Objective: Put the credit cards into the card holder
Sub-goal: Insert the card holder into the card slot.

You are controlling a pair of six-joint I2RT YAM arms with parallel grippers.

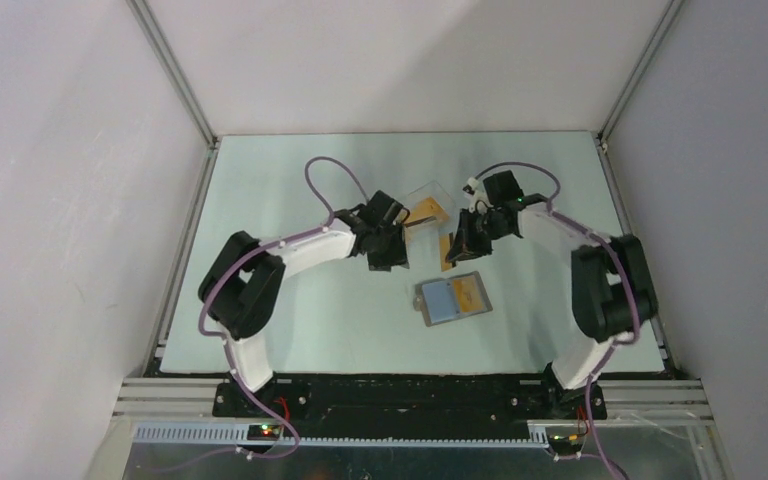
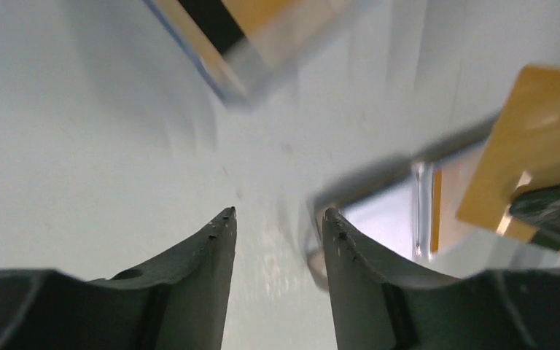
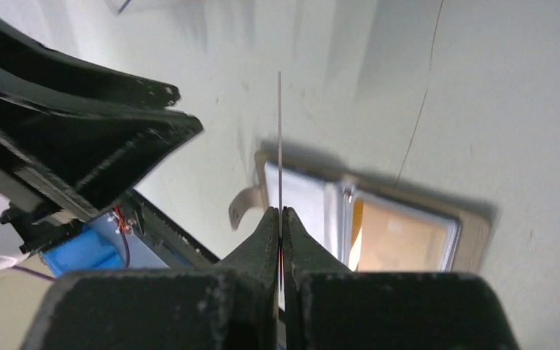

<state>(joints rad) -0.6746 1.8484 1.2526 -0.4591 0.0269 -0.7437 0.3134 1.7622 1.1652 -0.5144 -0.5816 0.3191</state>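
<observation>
Toward the table's (image 1: pixel 300 320) near edge, the card holder (image 1: pixel 438 306) holds one card (image 1: pixel 468 293); right gripper (image 3: pixel 279 213) pinches a second card (image 3: pixel 279 131); left gripper (image 2: pixel 278 216) gapes empty; third card (image 1: pixel 426 211) not yet fetched.

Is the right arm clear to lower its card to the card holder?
Likely yes: the right gripper, shut on a card, hangs near the open card holder with nothing between; the left gripper sits aside.

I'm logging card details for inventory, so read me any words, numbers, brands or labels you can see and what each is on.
No text is readable in any view.
Credit card in the right gripper: orange-gold face with a light patch, blurred, no print legible.
Second card in the clear box: dark stripe, no lettering legible.
Card holder: no marking legible.
</observation>
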